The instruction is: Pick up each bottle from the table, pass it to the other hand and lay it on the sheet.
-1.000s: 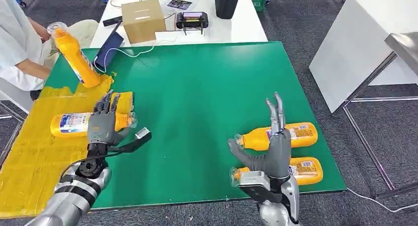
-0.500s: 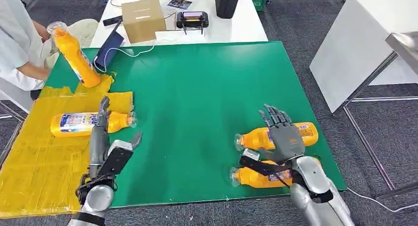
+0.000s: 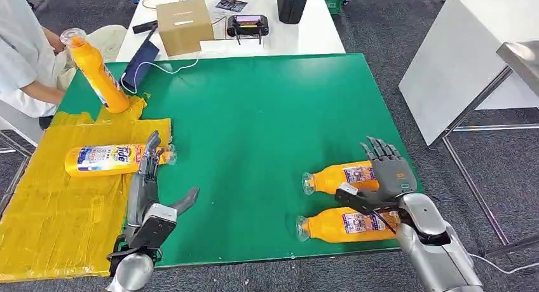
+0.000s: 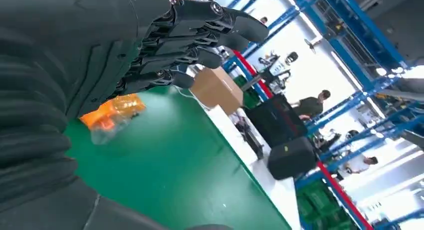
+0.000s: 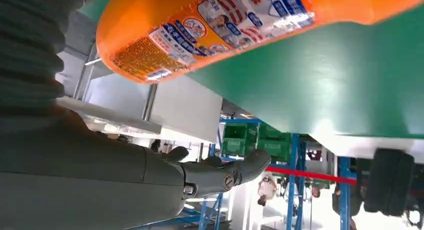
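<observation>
**Q:** Where does the work stand?

**A:** One orange bottle [image 3: 105,159] lies on the yellow sheet [image 3: 57,209] at the left. Two more wait on the green table [image 3: 254,107] at the near right. The right hand [image 3: 386,171], fingers spread and holding nothing, hovers over the farther bottle [image 3: 343,177]; the nearer bottle [image 3: 343,224] lies just beside it.

**Q:** And the left hand [image 3: 147,177]?

**A:** Released, fingers straight, empty by the sheet's edge. Judging by this, a pick-up is beginning: the right hand must close round the farther bottle, then pass it across.

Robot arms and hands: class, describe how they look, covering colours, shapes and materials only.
Both arms are silver metal tubes with dark joints. The left hand and right hand are dark grey with slim black segmented fingers and a thick grey thumb; a grey ribbed cover wraps the wrist.
</observation>
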### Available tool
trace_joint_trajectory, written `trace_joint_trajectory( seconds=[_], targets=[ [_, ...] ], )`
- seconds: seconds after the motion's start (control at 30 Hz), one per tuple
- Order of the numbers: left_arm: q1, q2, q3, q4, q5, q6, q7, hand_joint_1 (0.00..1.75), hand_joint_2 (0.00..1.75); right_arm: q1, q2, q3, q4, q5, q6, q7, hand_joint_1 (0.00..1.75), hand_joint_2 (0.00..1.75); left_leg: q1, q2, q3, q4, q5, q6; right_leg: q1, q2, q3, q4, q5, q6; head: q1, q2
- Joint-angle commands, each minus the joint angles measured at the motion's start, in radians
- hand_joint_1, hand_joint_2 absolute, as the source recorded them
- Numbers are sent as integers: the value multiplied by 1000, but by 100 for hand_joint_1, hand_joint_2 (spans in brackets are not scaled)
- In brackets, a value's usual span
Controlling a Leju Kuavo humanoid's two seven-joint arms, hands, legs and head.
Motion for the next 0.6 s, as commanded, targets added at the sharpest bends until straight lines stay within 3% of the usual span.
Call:
trace_joint_trajectory(
  seconds=[0.03, 0.27, 0.47, 0.6],
  targets=[
    [-15, 3, -40, 22, 3, 1, 2, 0, 175, -64, 18, 8, 128, 2, -4, -5, 0, 175, 1, -1, 4, 0, -2, -1, 0, 6, 4, -1, -1, -1, 0, 0],
    [-22, 7, -50, 25, 9, -2, 0, 0, 175, -100, 24, 29, 199, 3, 13, -6, 0, 175, 1, -1, 2, 0, -1, -1, 0, 5, 2, -1, 0, -1, 0, 0],
    [-53, 9, -56, 69, 47, -12, -10, 0, 175, -197, 44, 69, 378, 24, 44, 5, 0, 175, 1, 0, 4, 0, -1, -1, 0, 9, 4, -1, 0, -2, 0, 0],
    [-89, 3, -70, 120, 62, -10, -16, 0, 175, -273, 41, 126, 561, 30, 124, 19, 0, 175, 1, -1, 4, -1, 0, -1, 0, 6, 4, -2, 1, -1, 0, 0]
  ],
)
